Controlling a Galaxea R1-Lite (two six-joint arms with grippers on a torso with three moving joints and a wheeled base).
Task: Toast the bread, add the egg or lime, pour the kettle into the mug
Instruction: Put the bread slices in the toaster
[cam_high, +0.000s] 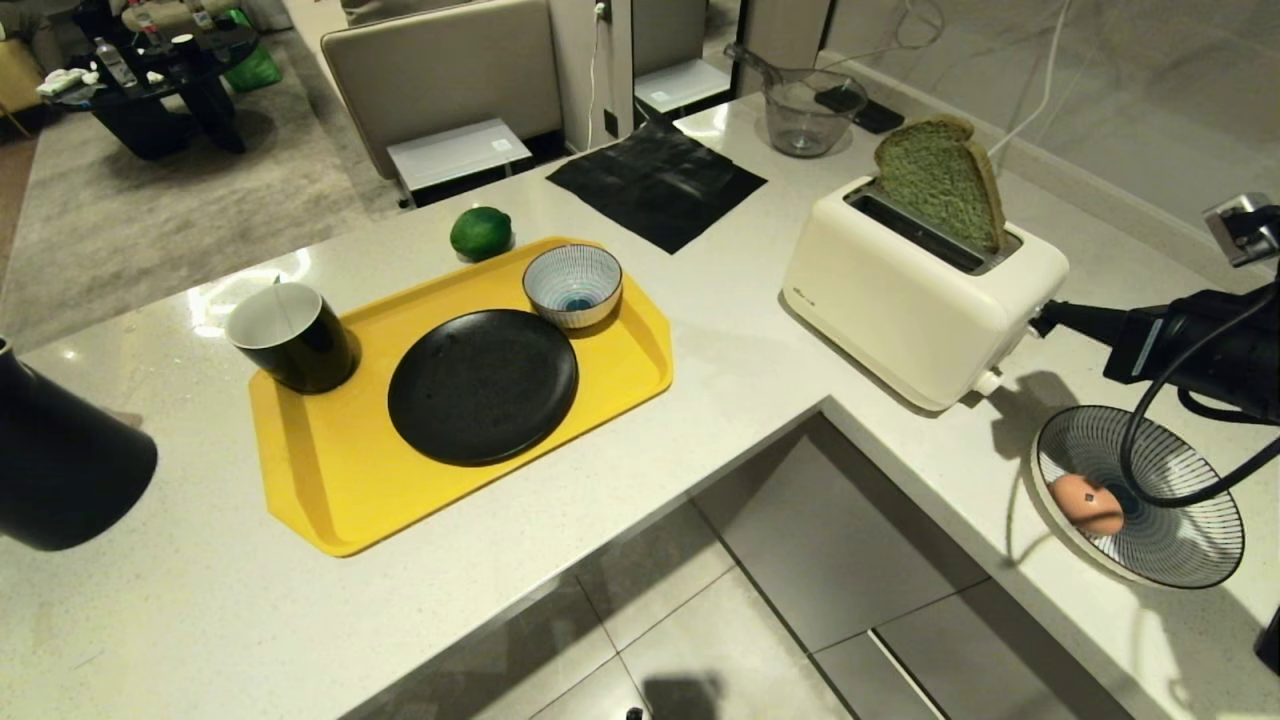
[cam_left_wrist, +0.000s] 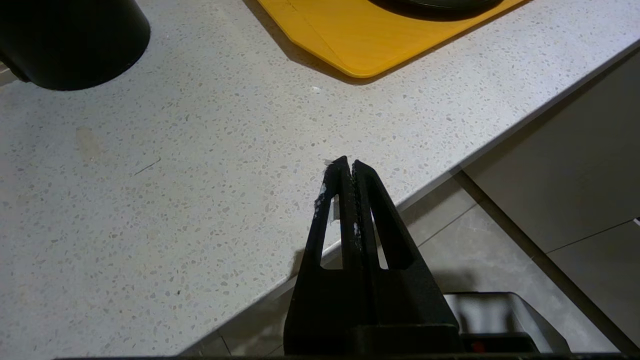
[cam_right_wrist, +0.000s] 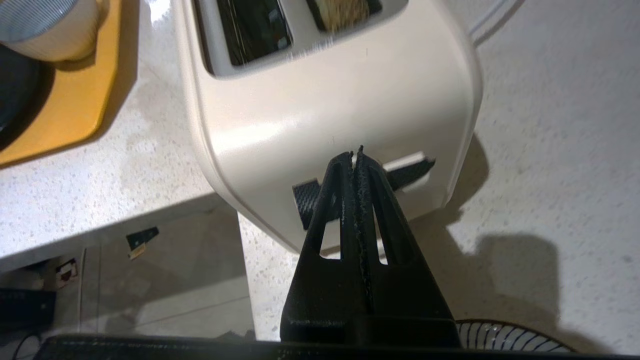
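The green bread (cam_high: 940, 180) stands tall and tilted in the far slot of the cream toaster (cam_high: 920, 290). My right gripper (cam_right_wrist: 355, 152) is shut and empty, its tip against the toaster's end, right at the black lever (cam_right_wrist: 412, 172). The pink egg (cam_high: 1087, 503) lies in a striped plate (cam_high: 1180, 540) under that arm. The lime (cam_high: 481, 232) rests on the counter behind the yellow tray (cam_high: 340, 470). The black mug (cam_high: 290, 335) stands on the tray's left corner, and the kettle (cam_high: 60, 460) at far left. My left gripper (cam_left_wrist: 348, 162) is parked shut over the counter's front edge.
A black plate (cam_high: 483, 385) and a striped bowl (cam_high: 572, 285) sit on the tray. A black mat (cam_high: 655, 180) and a clear measuring jug (cam_high: 805, 110) lie at the back. The L-shaped counter's inner corner (cam_high: 822, 405) opens onto tiled floor.
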